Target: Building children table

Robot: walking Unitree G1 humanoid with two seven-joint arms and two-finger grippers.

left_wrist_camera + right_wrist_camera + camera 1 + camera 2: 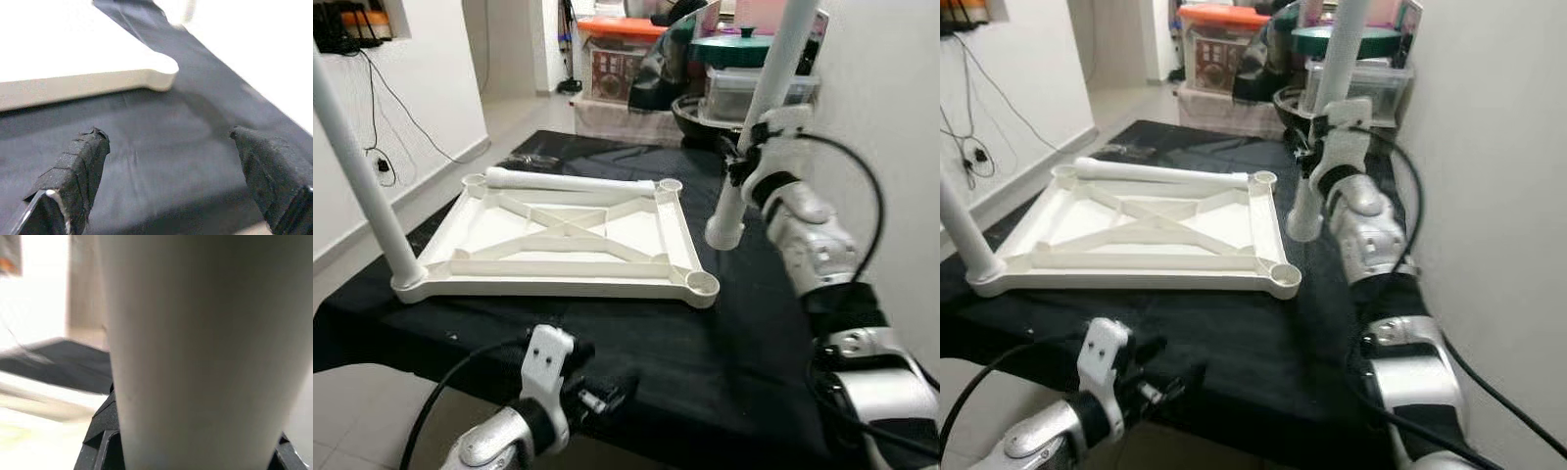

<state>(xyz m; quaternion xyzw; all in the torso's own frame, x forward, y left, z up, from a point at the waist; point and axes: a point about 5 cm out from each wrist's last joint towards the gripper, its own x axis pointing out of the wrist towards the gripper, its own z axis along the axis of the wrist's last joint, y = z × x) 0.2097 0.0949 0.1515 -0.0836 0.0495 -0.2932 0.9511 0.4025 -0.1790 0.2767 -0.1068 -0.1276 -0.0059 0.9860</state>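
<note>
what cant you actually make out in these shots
- Top of the held table leg: cut off by the upper edge in both eye views.
- Right gripper: right wrist view, the leg hides the jaws' contact.
- Top of the fitted leg: cut off by the frame edge.
- Tabletop edge: left wrist view, blurred and overexposed.
- Storage boxes contents: too small.

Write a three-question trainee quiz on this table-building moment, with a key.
1. True or false: the right gripper is shut on a white table leg.
2. How many legs already stand in a corner socket of the upturned tabletop? A) none B) one C) three
3. Fill in: a third leg lies flat along the tabletop's ____ edge.

Key
1. True; it holds the leg upright, beside the tabletop's right edge.
2. B; the standing leg sits in the near left corner.
3. Far. The left gripper is open over the black cloth.
</note>
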